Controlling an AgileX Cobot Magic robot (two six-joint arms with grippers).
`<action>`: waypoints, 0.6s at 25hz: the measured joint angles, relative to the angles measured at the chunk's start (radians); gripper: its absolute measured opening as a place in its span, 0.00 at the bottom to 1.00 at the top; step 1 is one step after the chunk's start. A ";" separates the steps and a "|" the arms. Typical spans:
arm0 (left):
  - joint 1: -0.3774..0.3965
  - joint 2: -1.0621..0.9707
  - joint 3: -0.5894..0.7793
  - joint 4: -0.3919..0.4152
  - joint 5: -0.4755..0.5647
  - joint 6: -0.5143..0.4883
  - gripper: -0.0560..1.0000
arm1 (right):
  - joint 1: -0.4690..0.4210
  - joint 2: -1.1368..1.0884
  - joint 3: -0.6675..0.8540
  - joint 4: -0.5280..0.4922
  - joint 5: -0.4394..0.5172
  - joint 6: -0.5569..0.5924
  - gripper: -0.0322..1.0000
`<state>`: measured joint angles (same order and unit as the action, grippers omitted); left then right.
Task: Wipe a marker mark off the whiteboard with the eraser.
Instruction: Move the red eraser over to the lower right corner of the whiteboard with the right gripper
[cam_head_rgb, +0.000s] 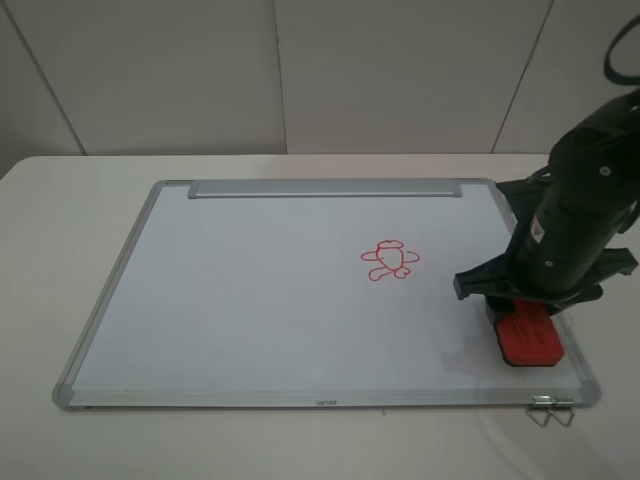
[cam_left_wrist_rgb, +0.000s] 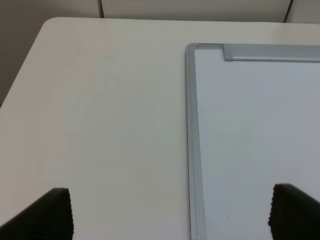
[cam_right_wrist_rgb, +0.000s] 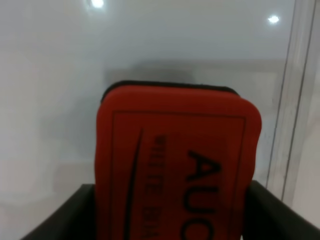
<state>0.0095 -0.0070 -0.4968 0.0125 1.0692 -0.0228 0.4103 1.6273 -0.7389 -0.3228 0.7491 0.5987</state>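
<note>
The right hand (cam_head_rgb: 525, 305) pinches the eraser (cam_head_rgb: 530, 338) by its two long sides, its fingers (cam_right_wrist_rgb: 75, 215) pressed against the block with the felt facing down. The eraser sits low over the whiteboard (cam_head_rgb: 250, 300), at about 4 o'clock from the board's middle and just inside the frame. Whether the felt touches the surface cannot be told.

The wipe looks done, so the step in hand is setting the eraser down. No angular marker mark shows on the open board. It may lie hidden under the arm or the eraser, or it may be gone already. The next move likely calls for resting the eraser on the board and letting go of it. It should also stay clear of the rounded cartoon figure (cam_head_rgb: 390, 260), which lies well apart at about 10 o'clock from the eraser.

The eraser is a red block with rounded corners, a thin dark outline and dark letters reading "AUC" on top. A black felt edge peeks out beneath.

The left hand (cam_left_wrist_rgb: 170, 215) is spread wide and holds nothing, over the board's frame edge and the worktop (cam_left_wrist_rgb: 100, 125).
</note>
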 joint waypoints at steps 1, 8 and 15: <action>0.000 0.000 0.000 0.000 0.000 0.000 0.79 | 0.000 0.000 0.004 -0.001 -0.002 0.009 0.51; 0.000 0.000 0.000 0.000 0.000 0.000 0.79 | 0.000 0.000 0.011 -0.018 -0.076 0.042 0.51; 0.000 0.000 0.000 0.000 0.000 0.000 0.79 | 0.000 0.060 0.011 -0.019 -0.123 0.045 0.51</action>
<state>0.0095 -0.0070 -0.4968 0.0125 1.0692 -0.0228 0.4103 1.6875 -0.7280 -0.3422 0.6266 0.6441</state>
